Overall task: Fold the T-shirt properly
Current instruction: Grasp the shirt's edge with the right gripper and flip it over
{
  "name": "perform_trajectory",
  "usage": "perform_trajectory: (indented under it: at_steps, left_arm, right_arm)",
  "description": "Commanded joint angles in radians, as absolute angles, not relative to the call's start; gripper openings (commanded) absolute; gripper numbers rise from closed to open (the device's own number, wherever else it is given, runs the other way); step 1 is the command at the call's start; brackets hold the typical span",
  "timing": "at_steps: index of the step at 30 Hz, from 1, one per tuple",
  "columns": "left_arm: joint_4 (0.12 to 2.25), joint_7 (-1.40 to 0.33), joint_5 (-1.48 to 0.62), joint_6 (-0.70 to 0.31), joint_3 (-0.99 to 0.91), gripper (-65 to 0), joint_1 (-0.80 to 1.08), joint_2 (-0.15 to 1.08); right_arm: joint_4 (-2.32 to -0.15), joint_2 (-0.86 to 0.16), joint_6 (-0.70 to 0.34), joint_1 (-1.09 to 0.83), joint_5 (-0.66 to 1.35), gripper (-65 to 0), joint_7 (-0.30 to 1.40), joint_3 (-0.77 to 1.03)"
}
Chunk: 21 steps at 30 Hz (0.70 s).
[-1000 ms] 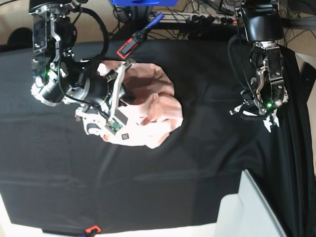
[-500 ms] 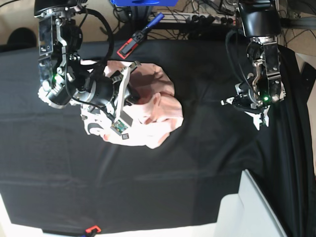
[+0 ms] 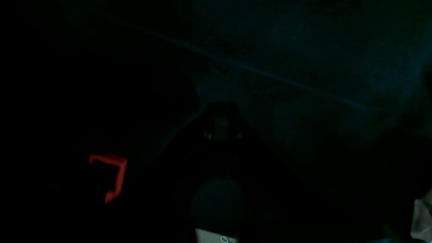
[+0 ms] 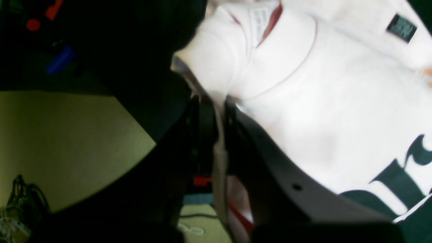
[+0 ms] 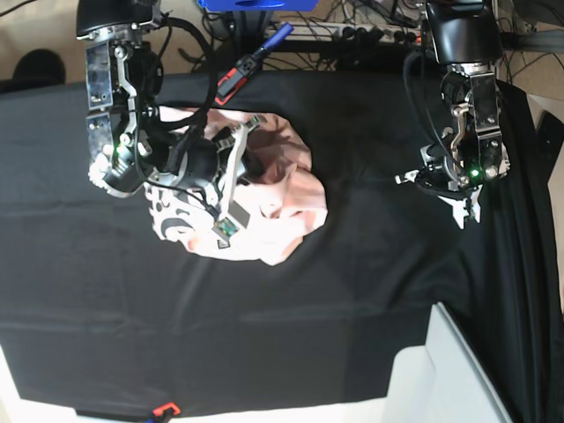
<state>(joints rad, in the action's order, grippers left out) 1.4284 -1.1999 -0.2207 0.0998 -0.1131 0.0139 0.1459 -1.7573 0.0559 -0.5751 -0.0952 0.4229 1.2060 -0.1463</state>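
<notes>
The shirt (image 5: pixel 273 189) is lying bunched up in a heap on the black tabletop (image 5: pixel 352 291), just left of centre in the base view. A thin edge of it, by the neck, is being pinched in the nearly closed right end effector (image 4: pixel 216 135), likely so the cloth can be pulled out flat. The dark letters (image 4: pixel 398 182) are being shown. The left end effector (image 5: pixel 463 207) is being kept closed and empty over bare cloth, well apart from the shirt, likely so it is out of the way.
</notes>
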Motion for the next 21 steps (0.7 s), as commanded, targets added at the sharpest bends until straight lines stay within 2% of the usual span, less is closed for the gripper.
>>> perform_trajectory:
  at_steps: [1,5,7,10,13,16,18,21]
  left_arm:
    - [1.443,-1.191,-0.219,0.097,-0.116,-65.0,0.001,0.156]
    - [1.443,-1.191,-0.219,0.097,-0.116,-65.0,0.007,0.156]
    - [1.443,-1.191,-0.219,0.097,-0.116,-65.0,0.007,0.156]
    - [1.443,-1.191,-0.219,0.097,-0.116,-65.0,0.007,0.156]
    - [1.445,-1.190,-0.219,0.097,-0.116,-65.0,0.019,0.157]
    - [1.443,-1.190,-0.219,0.097,-0.116,-65.0,0.019,0.157]
    - [1.443,-1.190,-0.219,0.096,-0.116,-65.0,0.019,0.157]
    - [1.452,-1.190,-0.219,0.094,-0.114,-65.0,0.022,0.157]
  right_arm:
    - [-1.771,0.064,-0.581,-0.073,0.447,-64.7,1.175,-0.145]
    - [-1.762,0.082,-0.581,-0.048,0.447,-63.8,1.162,-0.143]
    - [-1.735,0.085,-0.581,-0.027,0.447,-58.6,1.162,-0.143]
    - [-1.681,0.088,-0.581,-0.008,0.452,-46.9,1.162,-0.111]
    - [-1.658,0.104,-0.581,-0.007,0.458,-39.0,1.162,-0.041]
    - [-1.652,0.096,-0.581,0.018,0.568,-32.4,1.168,0.013]
    - [-1.661,0.073,-0.581,0.044,0.645,-30.2,1.173,0.035]
    - [-1.661,0.002,-0.581,0.085,0.728,-30.5,1.164,0.042]
